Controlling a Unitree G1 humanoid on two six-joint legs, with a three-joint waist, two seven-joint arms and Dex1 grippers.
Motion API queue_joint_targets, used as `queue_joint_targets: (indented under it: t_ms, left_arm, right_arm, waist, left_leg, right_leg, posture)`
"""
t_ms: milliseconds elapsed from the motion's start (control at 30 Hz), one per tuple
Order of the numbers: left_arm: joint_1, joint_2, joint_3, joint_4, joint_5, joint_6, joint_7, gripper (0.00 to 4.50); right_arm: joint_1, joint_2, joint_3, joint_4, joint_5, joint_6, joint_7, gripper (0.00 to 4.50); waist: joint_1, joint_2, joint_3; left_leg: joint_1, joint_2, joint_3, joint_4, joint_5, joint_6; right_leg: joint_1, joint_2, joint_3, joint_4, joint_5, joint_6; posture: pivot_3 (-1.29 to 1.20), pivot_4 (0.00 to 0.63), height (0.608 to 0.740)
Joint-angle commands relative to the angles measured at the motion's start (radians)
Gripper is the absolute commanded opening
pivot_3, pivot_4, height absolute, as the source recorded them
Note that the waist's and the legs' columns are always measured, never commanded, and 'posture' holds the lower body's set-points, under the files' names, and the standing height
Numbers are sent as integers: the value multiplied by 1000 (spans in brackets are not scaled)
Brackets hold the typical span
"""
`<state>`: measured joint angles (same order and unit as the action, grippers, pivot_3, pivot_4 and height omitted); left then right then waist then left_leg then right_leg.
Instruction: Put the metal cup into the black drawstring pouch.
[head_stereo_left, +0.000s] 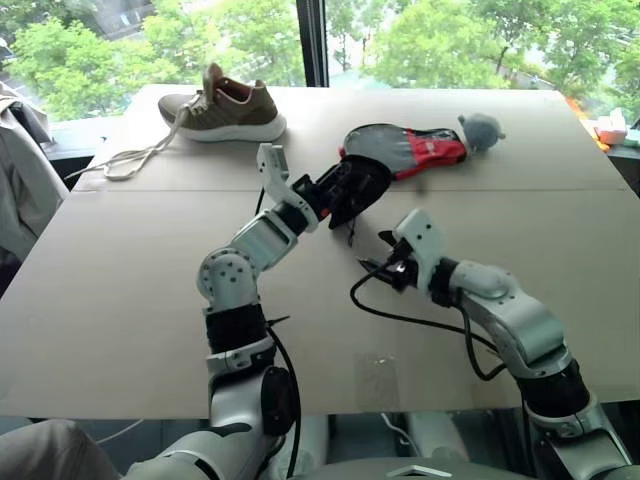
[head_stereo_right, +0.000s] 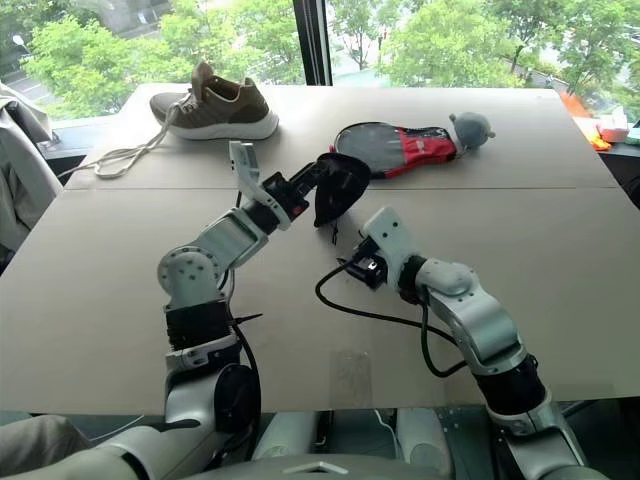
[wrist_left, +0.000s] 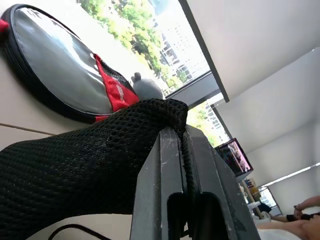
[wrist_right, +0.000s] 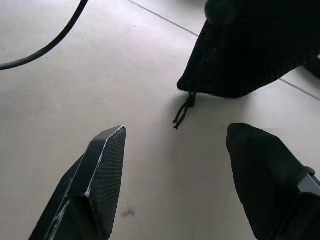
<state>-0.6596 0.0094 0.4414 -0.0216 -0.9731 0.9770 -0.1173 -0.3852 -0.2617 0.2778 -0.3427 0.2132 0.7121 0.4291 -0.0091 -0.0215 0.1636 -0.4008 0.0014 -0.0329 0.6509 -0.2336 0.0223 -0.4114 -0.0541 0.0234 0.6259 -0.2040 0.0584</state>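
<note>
I am holding the black pouch (head_stereo_left: 352, 192) up off the table (head_stereo_left: 120, 300) with my left gripper (wrist_left: 182, 150), whose two fingers are pressed fully together on a fold of the mesh near its top edge. The bag is hanging just in front of the flat black-and-red case (head_stereo_left: 405, 150), with a short cord end (wrist_right: 184, 111) dangling from its lower corner. My right gripper (wrist_right: 175, 165) is sitting just below and beside the pouch, its fingers spread well apart and gripping nothing, only bare tabletop between them.

I am not finding the metal cup in these views; the pouch is bulging and may be hiding it, but I cannot tell.

I am judging the pouch as light, floppy mesh: it is sagging under one pinch and its mouth will likely collapse unless a second hold spreads the rim. I would take it at the hem opposite the left grip. The cup, being smooth polished steel, would be rigid but slippery, so I would clamp it across the body rather than at the lip.
</note>
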Motion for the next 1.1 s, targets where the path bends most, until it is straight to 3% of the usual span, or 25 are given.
queue_joint_targets:
  t_ms: [33,400,733,833,1000,1100]
  left_arm:
    - [-24,-22,31,10,-104,9,39,0]
    - [-30,-14,39,32,-239,-6,121,0]
    - [-23,-9,18,34,-316,-20,171,0]
    - [-28,-2,16,43,-329,-24,176,0]
    - [-30,4,5,51,-341,-36,182,0]
    - [-27,10,-4,51,-342,-38,180,0]
  right_arm:
    - [-26,55,21,55,-39,-25,-52,3231]
    - [-114,233,40,273,-78,-100,-82,3231]
    - [-123,310,-22,348,-102,-148,-169,3231]
    - [-124,309,-26,360,-105,-156,-168,2466]
    - [-130,305,-46,372,-114,-165,-178,130]
    - [-125,292,-56,357,-115,-161,-174,54]
  waist:
    - [0,0,0]
    - [-5,-1,1]
    - [-4,-1,1]
    - [-5,-1,1]
    - [-4,-1,1]
    - [-4,-1,1]
  left_leg:
    - [0,0,0,0,0,0]
    - [0,0,-1,0,0,0]
    - [0,0,-1,0,0,0]
    - [0,0,-1,-1,0,-1]
    - [0,0,-1,-1,0,-1]
    - [0,0,0,-1,0,-1]
  right_leg:
    - [0,0,0,0,0,0]
    - [0,0,0,0,0,0]
    - [0,0,0,0,0,-1]
    - [0,0,0,0,0,-1]
    - [0,0,0,0,0,-1]
    - [0,0,0,0,0,-1]
  posture:
    - [0,150,740]
    - [0,150,740]
    - [0,150,740]
    - [0,150,740]
    - [0,150,740]
    - [0,150,740]
